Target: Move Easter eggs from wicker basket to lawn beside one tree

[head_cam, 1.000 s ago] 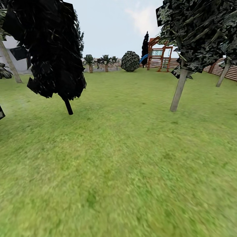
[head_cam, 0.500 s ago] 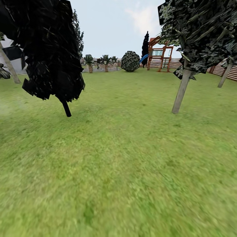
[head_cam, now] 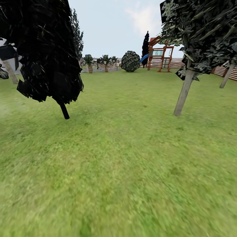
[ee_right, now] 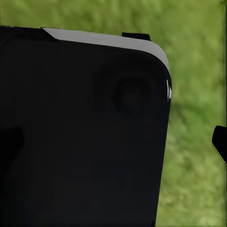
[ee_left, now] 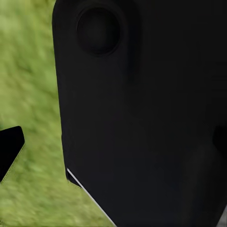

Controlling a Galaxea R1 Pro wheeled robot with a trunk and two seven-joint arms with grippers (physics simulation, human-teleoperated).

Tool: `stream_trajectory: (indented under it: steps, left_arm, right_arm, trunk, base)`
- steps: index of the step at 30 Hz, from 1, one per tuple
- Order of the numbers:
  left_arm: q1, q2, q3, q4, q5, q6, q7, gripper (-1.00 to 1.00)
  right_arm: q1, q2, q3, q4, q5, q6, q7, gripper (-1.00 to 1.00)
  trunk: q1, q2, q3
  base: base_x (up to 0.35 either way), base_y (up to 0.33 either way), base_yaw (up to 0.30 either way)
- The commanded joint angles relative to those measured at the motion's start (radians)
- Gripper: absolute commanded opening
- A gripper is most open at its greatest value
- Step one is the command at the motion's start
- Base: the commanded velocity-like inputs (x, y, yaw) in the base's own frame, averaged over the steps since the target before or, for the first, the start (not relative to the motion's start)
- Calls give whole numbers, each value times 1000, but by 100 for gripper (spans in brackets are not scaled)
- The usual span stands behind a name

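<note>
Stretching from the foreground to the far fence, the lawn [head_cam: 125, 158] takes up most of the head view; a dark-leaved tree [head_cam: 42, 49] with a thin black trunk stands on the left, and a thin-trunked leafy tree [head_cam: 184, 92] with a pale, leaning trunk stands on the right; another pale trunk [head_cam: 227, 77] leans at the right edge in front of a brown slatted fence [head_cam: 232, 73]; far back are a round bush [head_cam: 130, 61], a row of short palms [head_cam: 102, 62], a tall dark cypress [head_cam: 145, 46] and a red wooden play frame [head_cam: 159, 54] under a pale sky; a bit of white house wall [head_cam: 4, 46] shows behind the left tree. Both wrist views look down on blurred grass past a large black robot body part; a small black tip [ee_left: 9, 149] sits at the edge of the left wrist view and another [ee_right: 220, 142] at the edge of the right wrist view; whether either hand is wide or narrow cannot be told, nor where eggs or basket lie relative to them.
</note>
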Motion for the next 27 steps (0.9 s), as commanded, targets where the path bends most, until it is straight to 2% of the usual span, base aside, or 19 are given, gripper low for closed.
stream_trajectory:
  steps: [1,27]
  left_arm:
    - [1,0,1,-2,1,0,-1,100]
    - [1,0,1,-2,2,0,-1,100]
  right_arm:
    - [-1,0,-1,1,5,-3,0,100]
    - [-1,-2,-1,0,6,-3,0,100]
  trunk:
    - [1,0,-1]
    - [1,0,-1]
  base:
    - [340,0,0]
    - [340,0,0]
